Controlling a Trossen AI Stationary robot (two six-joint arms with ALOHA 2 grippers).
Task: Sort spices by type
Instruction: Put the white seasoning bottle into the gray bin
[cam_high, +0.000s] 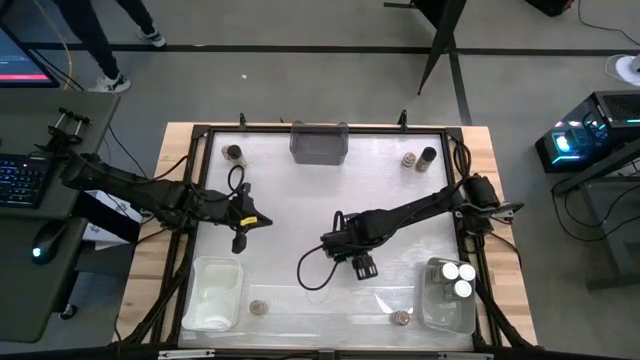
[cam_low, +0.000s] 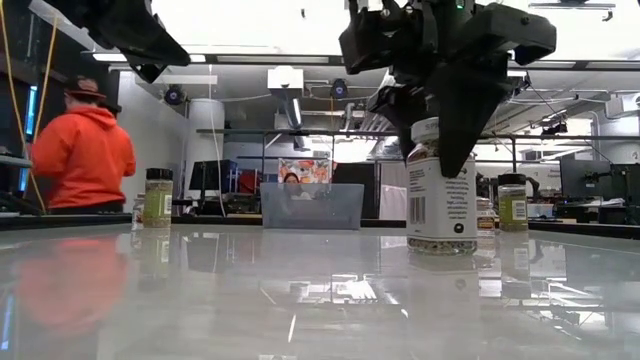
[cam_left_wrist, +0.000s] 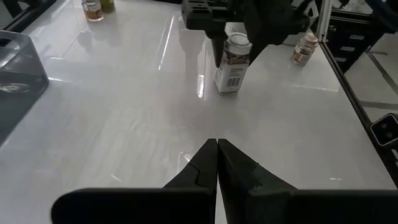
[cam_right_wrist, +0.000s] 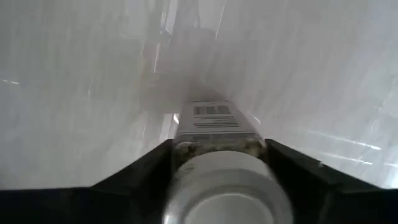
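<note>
My right gripper (cam_high: 360, 264) stands over the table's middle, closed around a white-lidded spice jar (cam_low: 440, 210) with a barcode label, also shown in the left wrist view (cam_left_wrist: 232, 62). My left gripper (cam_high: 240, 238) waits shut to the jar's left, above the table (cam_left_wrist: 217, 142). Other jars stand on their bases: two at the far left (cam_high: 233, 153), two at the far right (cam_high: 409, 159), two by the near edge (cam_high: 259, 307) (cam_high: 401, 318). White-lidded jars (cam_high: 458, 276) sit in the near right bin. My right gripper comes from above, pointing down, with one finger (cam_right_wrist: 146, 168) on each side of the jar's neck (cam_right_wrist: 217, 146), just under the white lid (cam_right_wrist: 227, 186). The jar is pinched between them. It stands upright with its base (cam_low: 440, 247) on the table.
A clear bin (cam_high: 213, 293) sits at the near left, a bin (cam_high: 440, 300) at the near right and a grey bin (cam_high: 319, 142) at the far edge. A person in an orange top (cam_low: 80, 150) stands beyond the table. Open tabletop lies between the two arms.
</note>
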